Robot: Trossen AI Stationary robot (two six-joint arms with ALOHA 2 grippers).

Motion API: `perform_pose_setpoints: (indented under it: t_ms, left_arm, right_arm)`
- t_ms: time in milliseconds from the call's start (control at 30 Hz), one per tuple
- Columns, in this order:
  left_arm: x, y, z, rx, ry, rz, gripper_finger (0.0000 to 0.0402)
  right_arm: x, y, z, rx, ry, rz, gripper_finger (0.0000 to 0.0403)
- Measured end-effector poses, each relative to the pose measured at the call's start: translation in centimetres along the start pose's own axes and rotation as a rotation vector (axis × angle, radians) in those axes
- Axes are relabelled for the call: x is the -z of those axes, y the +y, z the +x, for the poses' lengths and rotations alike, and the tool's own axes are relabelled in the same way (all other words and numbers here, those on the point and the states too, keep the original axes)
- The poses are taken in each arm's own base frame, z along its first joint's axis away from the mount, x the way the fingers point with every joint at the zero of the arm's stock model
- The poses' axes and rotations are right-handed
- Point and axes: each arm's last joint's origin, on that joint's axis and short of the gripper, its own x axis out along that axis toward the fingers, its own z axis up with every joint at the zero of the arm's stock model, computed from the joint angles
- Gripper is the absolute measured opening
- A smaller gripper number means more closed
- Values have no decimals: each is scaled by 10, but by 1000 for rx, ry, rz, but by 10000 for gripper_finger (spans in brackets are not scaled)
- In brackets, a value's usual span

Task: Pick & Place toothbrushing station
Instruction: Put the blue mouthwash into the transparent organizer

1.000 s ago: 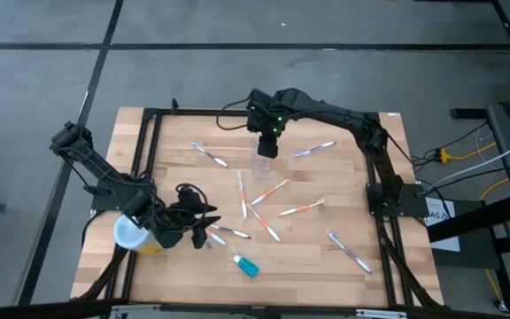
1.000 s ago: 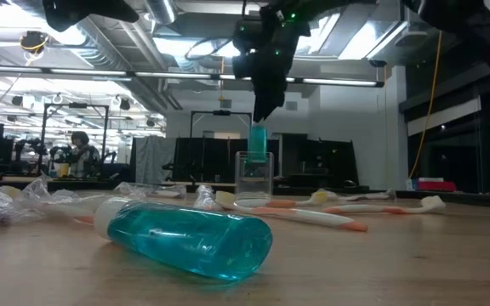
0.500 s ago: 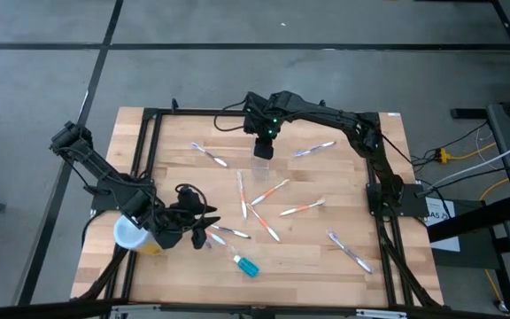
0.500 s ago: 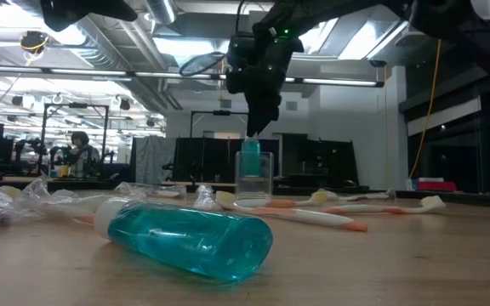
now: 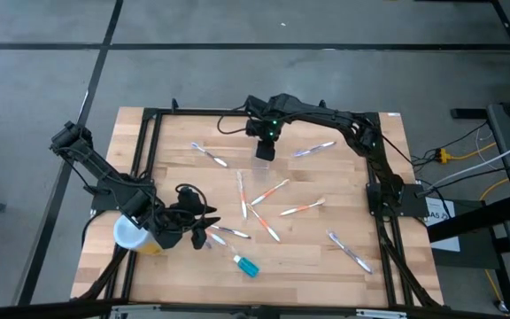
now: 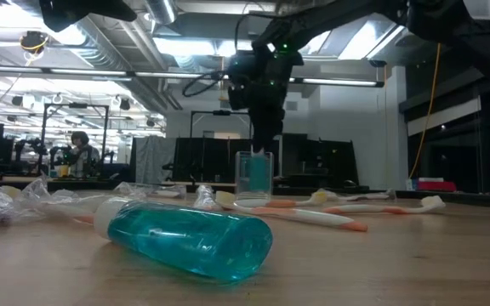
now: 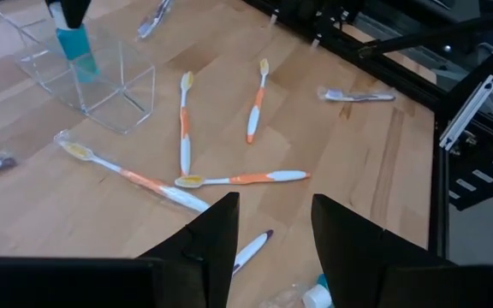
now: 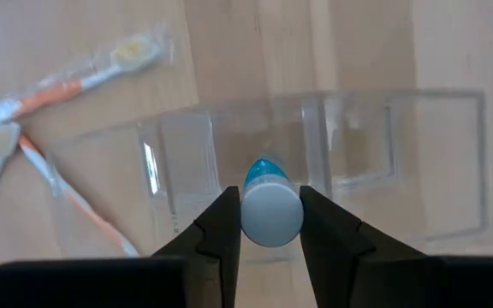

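Two fingers of the right tool (image 8: 270, 214) pinch a white-capped blue tube (image 8: 270, 208) upright inside the clear holder (image 8: 315, 162).

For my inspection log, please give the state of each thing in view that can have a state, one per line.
Right end effector: shut on the teal tube, above the holder.
Teal tube: upright, lowered into the holder, white cap up.
Clear plastic holder: upright on the table.
Teal bottle: lying on its side.
Orange toothbrushes: lying loose on the table.
Left end effector: open, holding nothing, by the yellow tub.
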Motion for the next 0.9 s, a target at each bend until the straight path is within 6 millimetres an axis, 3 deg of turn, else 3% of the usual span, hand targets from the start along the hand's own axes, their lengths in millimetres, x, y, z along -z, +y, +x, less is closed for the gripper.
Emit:
perform_pose_setpoints:
  t_ms: [900]
  left_arm:
    - [0,0,0,1,3,-17,143]
  right_arm:
    - [-2,-10,4,-2,-66,24,99]
